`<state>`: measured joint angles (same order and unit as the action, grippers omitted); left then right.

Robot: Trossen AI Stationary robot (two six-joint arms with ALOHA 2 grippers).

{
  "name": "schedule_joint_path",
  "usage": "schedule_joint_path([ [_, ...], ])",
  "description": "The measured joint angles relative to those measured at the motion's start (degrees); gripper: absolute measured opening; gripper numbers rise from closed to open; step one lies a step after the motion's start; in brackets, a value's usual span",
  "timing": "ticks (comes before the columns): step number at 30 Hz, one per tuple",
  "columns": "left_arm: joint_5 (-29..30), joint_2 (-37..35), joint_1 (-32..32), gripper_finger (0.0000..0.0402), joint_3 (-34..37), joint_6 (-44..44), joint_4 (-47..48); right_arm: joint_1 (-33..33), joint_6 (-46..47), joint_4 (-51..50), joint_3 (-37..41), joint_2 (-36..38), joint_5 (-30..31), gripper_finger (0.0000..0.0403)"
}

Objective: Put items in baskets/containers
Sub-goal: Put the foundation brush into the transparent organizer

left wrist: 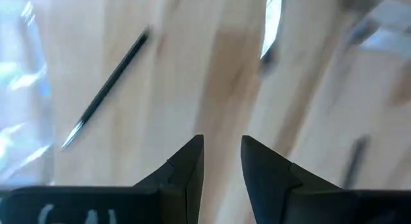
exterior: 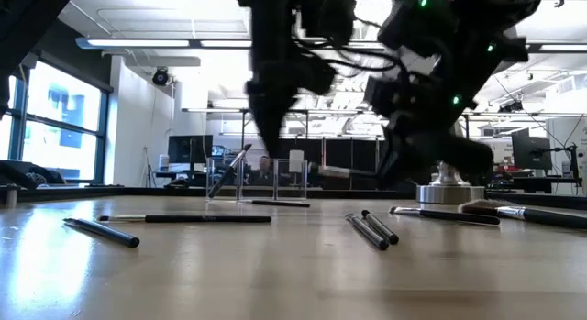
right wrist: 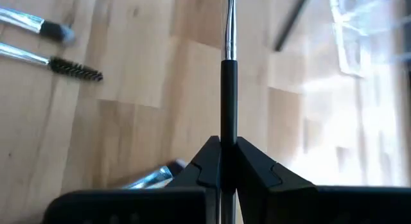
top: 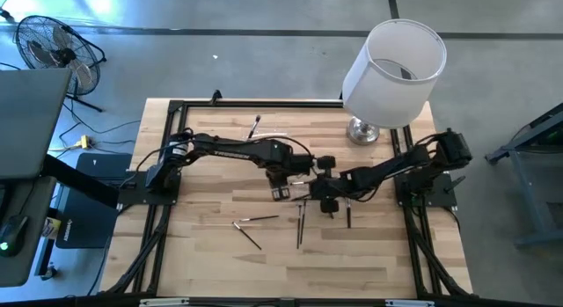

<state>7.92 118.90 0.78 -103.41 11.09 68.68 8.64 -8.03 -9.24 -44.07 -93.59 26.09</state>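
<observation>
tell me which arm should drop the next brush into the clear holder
Right, most likely. The right gripper is already shut on a makeup brush, with the clear holder just ahead of it. The left gripper is open and empty over the table.

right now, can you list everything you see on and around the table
makeup brushes: several loose, dark handles, scattered on the wood at mid table; one more gripped
clear holder: one, see-through, mid table near both arms, a brush leaning in it
lamp: one, white shade, silver base, far right part of the table
table: one, light wood, black frame
fan: one, black, on the floor beyond the table's left
left end effector: dark, open, empty, above the wood
right end effector: dark, shut on a brush
</observation>
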Motion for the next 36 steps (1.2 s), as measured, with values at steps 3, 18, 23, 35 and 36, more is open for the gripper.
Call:
schedule_joint_path([
  [3, 3.07, -4.85, 0.55, 0.0099, 3.96, -0.38, -0.39, 0.0, 3.1, -3.06, 0.0, 3.66, 0.33, 0.0019],
  [18, 4.7, -47.48, 1.35, 0.0099, 45.16, 16.48, -31.93, -4.52, 26.37, 9.98, 3.82, 16.51, -18.37, 0.0019],
  [23, 5.25, -54.92, 0.22, 0.0099, 51.15, 19.2, -34.47, -7.58, 34.12, 45.11, 14.9, 15.66, -25.59, 0.0019],
  [35, 9.69, -57.83, -0.79, 0.0099, 51.98, 14.45, -32.54, -9.12, 30.07, 74.13, 13.3, -1.2, -16.09, 0.0019],
  [36, 10.19, -57.98, -0.83, 0.0099, 52.06, 14.26, -31.03, -9.54, 29.79, 74.6, 12.35, -3.14, -15.81, 0.0019],
])
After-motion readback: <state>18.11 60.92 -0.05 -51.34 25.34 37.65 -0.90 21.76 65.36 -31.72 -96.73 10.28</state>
